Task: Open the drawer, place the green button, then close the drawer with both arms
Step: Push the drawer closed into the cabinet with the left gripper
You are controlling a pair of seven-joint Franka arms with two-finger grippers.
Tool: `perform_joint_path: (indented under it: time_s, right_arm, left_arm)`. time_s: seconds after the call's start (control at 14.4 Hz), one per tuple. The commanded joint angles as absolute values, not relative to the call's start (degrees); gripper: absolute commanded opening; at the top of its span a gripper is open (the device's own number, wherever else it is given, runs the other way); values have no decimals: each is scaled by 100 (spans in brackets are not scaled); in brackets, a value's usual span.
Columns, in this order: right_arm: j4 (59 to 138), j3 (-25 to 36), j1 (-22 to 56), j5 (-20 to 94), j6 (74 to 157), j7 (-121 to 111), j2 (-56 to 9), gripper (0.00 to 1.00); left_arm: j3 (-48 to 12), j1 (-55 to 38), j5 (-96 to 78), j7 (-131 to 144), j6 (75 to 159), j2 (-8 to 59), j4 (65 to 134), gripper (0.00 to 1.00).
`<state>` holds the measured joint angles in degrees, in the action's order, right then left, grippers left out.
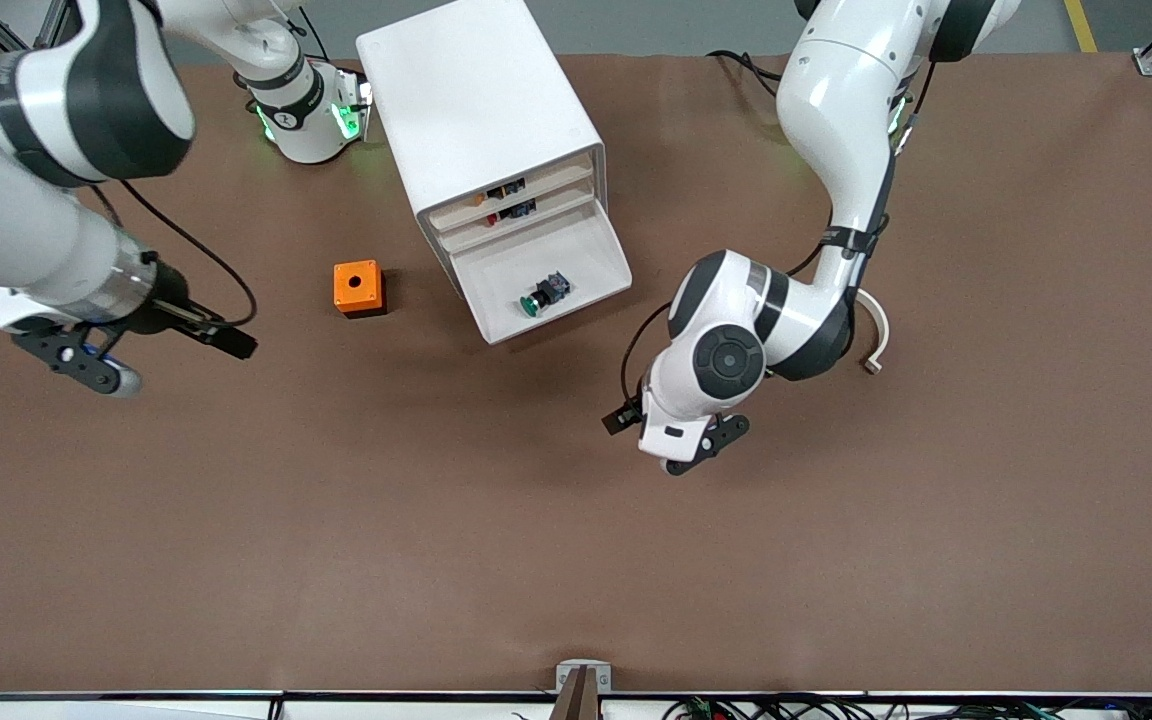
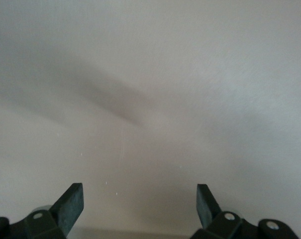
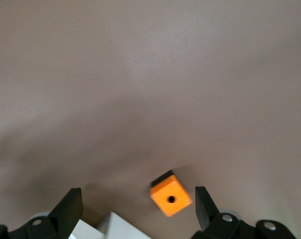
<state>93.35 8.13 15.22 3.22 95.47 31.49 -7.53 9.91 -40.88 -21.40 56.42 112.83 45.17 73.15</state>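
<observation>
The white cabinet [image 1: 481, 105] stands at the table's back middle, and its third drawer [image 1: 591, 255] is pulled out. In that drawer lies the button [image 1: 543, 292], green cap toward the right arm's end. My left gripper [image 1: 668, 438] hangs open over bare table in front of the open drawer; the left wrist view shows its gripper [image 2: 140, 204] with only tabletop between the fingers. My right gripper [image 1: 176, 360] is open over the table toward the right arm's end, beside the orange box. The right wrist view shows this gripper [image 3: 139, 206] holding nothing.
An orange box [image 1: 358, 288] with a hole on top stands beside the cabinet toward the right arm's end, and the orange box [image 3: 171, 198] shows in the right wrist view with a cabinet corner [image 3: 120, 230]. The two upper drawers [image 1: 508, 198] hold red and black parts.
</observation>
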Motion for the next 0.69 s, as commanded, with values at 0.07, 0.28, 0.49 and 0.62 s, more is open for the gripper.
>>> perform_joint_path:
  time_s: [0.07,0.28,0.49,0.62]
  right_arm:
    - [9413,703,854,264,9282,1666,-370,100]
    - [9457,703,476,168,9220,574,-176,100]
    - [9510,703,413,-227,9220,159,78,100]
    - [9623,703,396,-360,9255,-69,298,100]
  left_arm:
    - [1055,-4604,-1952,6204,11864,4377,8119,100]
    - [1055,-4973,-1819,6267,11997,4324,8437,100]
    - [1063,-5273,-1811,6267,12006,4298,8455,100]
    - [1037,-5396,-1811,6258,12006,4158,8446,100]
